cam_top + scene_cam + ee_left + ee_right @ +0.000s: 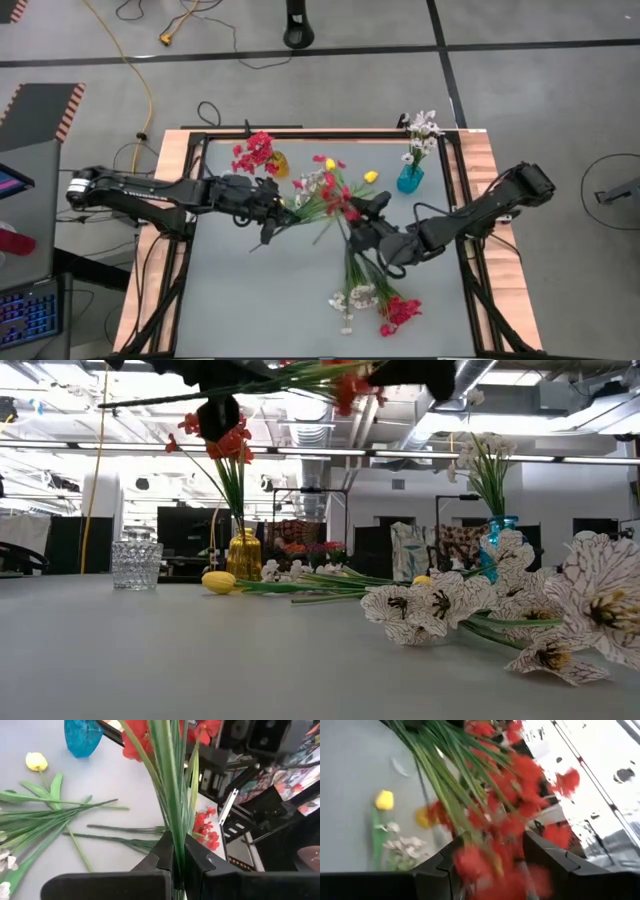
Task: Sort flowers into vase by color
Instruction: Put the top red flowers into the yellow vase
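Note:
My left gripper point(280, 212) is shut on a spray of red flowers point(325, 190), lifted above the table's middle. My right gripper point(358, 222) stands open at the spray's blossom end, with red blossoms point(495, 855) between its fingers. More red flowers point(254, 150) stand in a yellow vase point(278, 164) at the far left. White flowers point(421, 130) stand in a blue vase point(409, 181) at the far right. White and red sprays point(368, 298) lie on the table toward the near edge. Yellow buds point(370, 176) lie near the middle. My left gripper pinches the bundle of green stems point(175, 851) between its two fingers, near the stems' lower end, with the fingers across them. The spray is lifted clear of the table and reaches out toward the right arm. Whether my right gripper's fingers point(555, 862) touch the blossoms, I cannot tell.
A clear glass vase point(137, 565) stands at the left in the low view. Loose green stems point(55, 815) and a yellow bud point(36, 761) lie on the grey table top point(250, 300). A black frame point(190, 250) runs round the table.

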